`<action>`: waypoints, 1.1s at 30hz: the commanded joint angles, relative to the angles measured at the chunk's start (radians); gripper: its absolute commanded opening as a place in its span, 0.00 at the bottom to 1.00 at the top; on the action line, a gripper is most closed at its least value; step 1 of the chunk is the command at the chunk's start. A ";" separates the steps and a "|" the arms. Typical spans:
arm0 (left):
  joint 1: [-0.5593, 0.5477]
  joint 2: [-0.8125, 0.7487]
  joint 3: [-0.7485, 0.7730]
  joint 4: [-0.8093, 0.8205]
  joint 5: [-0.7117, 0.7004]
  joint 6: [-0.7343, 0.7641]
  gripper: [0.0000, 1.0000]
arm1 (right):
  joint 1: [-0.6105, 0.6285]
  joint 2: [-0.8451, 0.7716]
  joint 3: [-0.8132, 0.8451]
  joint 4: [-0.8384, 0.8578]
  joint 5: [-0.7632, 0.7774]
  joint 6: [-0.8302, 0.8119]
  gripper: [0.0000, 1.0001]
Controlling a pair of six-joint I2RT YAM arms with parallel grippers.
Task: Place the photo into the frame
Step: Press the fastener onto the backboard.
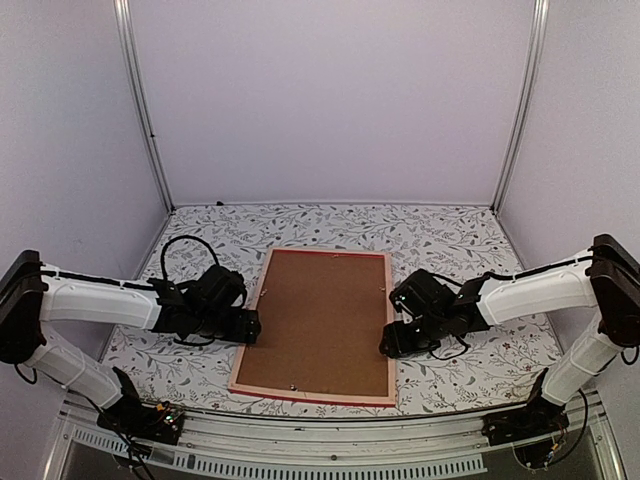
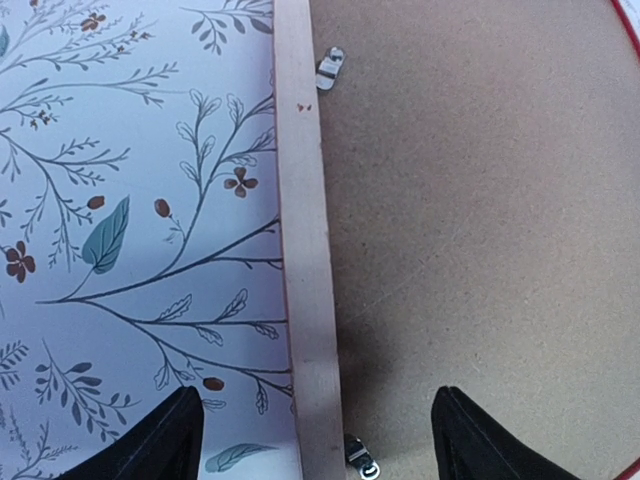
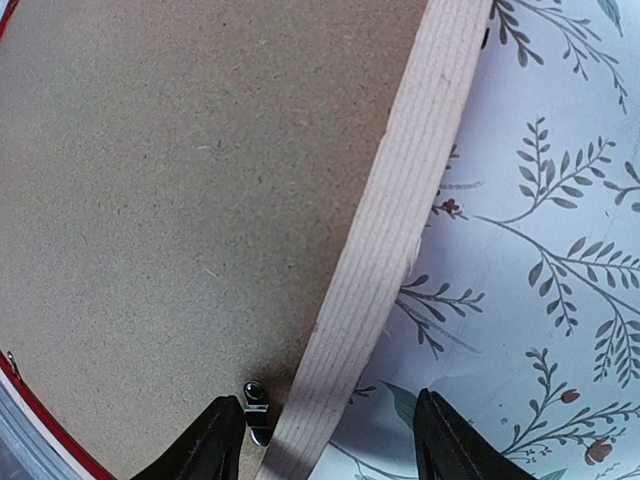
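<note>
The frame (image 1: 249, 335) lies face down in the middle of the table, pale wood rails up and a red edge showing along its near side. A plain brown backing board (image 1: 320, 318) fills it. The photo is hidden. My left gripper (image 1: 251, 327) stands open astride the left rail (image 2: 305, 250), one finger (image 2: 160, 445) over the tablecloth and the other over the board (image 2: 470, 200). My right gripper (image 1: 387, 341) is open astride the right rail (image 3: 390, 230), with its left finger (image 3: 205, 445) beside a small metal clip (image 3: 257, 405). Neither gripper holds anything.
A floral tablecloth (image 1: 450, 240) covers the table inside white walls. Small metal turn clips (image 2: 330, 68) sit along the inside of the rails. The table's near edge with a metal rail (image 1: 320, 440) runs just below the frame.
</note>
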 commanded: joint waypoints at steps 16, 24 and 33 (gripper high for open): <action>0.004 0.019 0.027 -0.016 -0.019 0.015 0.81 | 0.005 0.057 0.007 -0.123 0.095 -0.096 0.48; 0.004 0.020 0.027 -0.020 -0.029 0.022 0.81 | 0.004 0.075 0.017 -0.109 0.089 -0.116 0.32; 0.004 0.011 0.019 -0.020 -0.034 0.024 0.81 | 0.002 0.047 0.046 -0.082 0.042 -0.134 0.30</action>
